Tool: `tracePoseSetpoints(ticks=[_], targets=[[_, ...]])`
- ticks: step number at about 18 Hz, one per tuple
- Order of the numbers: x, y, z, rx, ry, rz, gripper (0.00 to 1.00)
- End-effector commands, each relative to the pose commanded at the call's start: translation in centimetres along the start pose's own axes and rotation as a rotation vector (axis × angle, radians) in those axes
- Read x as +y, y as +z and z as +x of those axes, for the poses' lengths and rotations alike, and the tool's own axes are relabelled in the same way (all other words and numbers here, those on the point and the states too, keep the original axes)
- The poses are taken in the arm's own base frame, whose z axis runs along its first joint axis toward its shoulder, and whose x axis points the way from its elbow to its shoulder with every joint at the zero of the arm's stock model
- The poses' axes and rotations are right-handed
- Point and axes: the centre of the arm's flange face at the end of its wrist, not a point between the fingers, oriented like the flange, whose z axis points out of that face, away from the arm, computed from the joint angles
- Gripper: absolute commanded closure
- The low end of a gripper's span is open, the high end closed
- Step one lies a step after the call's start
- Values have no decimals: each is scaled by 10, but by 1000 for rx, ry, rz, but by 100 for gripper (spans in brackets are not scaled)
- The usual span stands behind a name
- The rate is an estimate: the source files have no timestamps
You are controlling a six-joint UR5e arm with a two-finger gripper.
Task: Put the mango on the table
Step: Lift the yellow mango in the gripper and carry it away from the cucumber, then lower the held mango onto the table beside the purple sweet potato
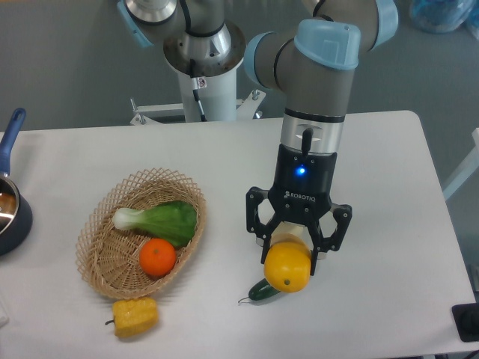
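Note:
The mango (287, 268), smooth, yellow and orange-tinged, is held well above the white table (389, 194), right of centre near the front. My gripper (289, 254) points down at a slant over it. The fingers (320, 243) are closed on either side of the fruit, and its jaws grip it. The mango does not hide the fingertips. The fruit's lower left edge hides part of a small dark green vegetable (261, 292) lying on the table.
A wicker basket (101, 262) at front left holds a leafy green (161, 219) and an orange (157, 256). A yellow bell pepper (135, 316) lies in front of it. A dark pot (7, 217) with a blue handle stands at the left edge.

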Motion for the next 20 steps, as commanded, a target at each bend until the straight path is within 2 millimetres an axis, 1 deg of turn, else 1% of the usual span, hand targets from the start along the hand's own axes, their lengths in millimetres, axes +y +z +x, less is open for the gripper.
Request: tracePoseSetpoints(ticks=[3, 7, 8, 9, 10, 12, 13, 14, 15, 17, 18, 20], targets=[[-1, -1, 1, -5, 2, -3, 74], [6, 3, -1, -55, 10, -58, 74], [10, 6, 0, -55, 11, -69, 74], [18, 13, 4, -46, 11, -88, 74], [23, 12, 7, -50, 39, -105, 74], [41, 17, 15, -51, 116, -159, 74], [51, 19, 24, -39, 158, -182, 74], [65, 21, 33, -22, 202, -209, 74], [75, 20, 40, -11, 244, -232, 74], [103, 21, 54, 32, 304, -319, 74], [114, 22, 58, 52, 333, -372, 74], [142, 30, 65, 106, 422, -490, 74]])
